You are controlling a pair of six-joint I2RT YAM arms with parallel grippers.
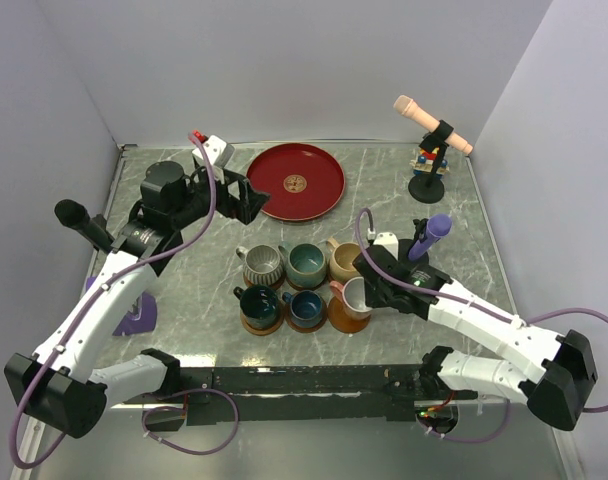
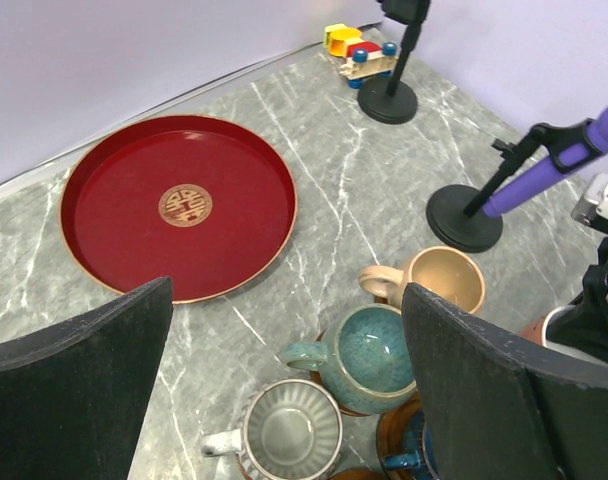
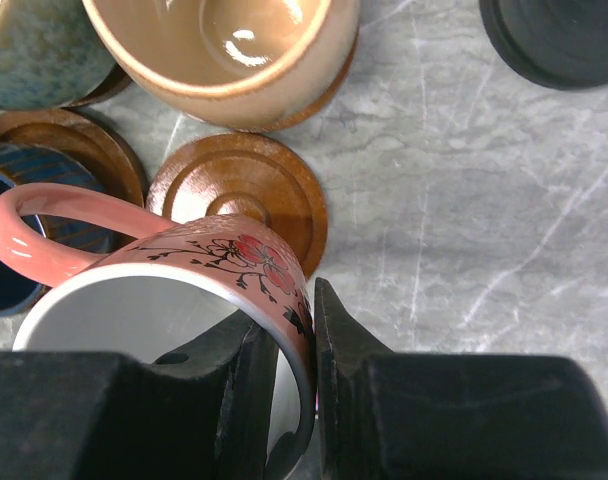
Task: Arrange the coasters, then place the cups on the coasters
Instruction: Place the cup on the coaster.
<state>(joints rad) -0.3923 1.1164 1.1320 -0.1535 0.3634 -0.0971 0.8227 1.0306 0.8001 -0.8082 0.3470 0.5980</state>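
Nearest, front right: clamped on the pink cup [image 3: 174, 290] with the right gripper [image 3: 306, 330], one finger inside the rim, one outside, handle pointing left toward the blue cup [image 1: 306, 307]. Hung over the near part of a bare coaster [image 3: 239, 185], most of that disc showing beyond the cup wall. Judged as the last placement of the task, with five cups seated and this one not yet centred.

Next move, as read from here: ease the pink cup a little away from the arm bases until square over the bare coaster, lower it flat, then part the fingers and lift straight up without dragging the rim. Mind the beige cup [image 3: 219, 50] just beyond and the blue cup beside the handle.

Further left in the front row: blue cup, then green cup [image 1: 257, 303], each on a brown disc. Behind them, packed close: grey cup [image 1: 259, 262], teal cup [image 1: 306, 262], beige cup.

Farther back, up left: left gripper [image 1: 232, 197] spread wide, grasping nothing, hovering by the edge of the plate [image 1: 296, 180].

Cannot tell whether the pink cup's foot touches the bare coaster: hidden under the cup body in the wrist view, covered by the gripper from above. Back-row coasters [image 1: 284, 278] seen only as brown slivers, so centring there hard to judge.
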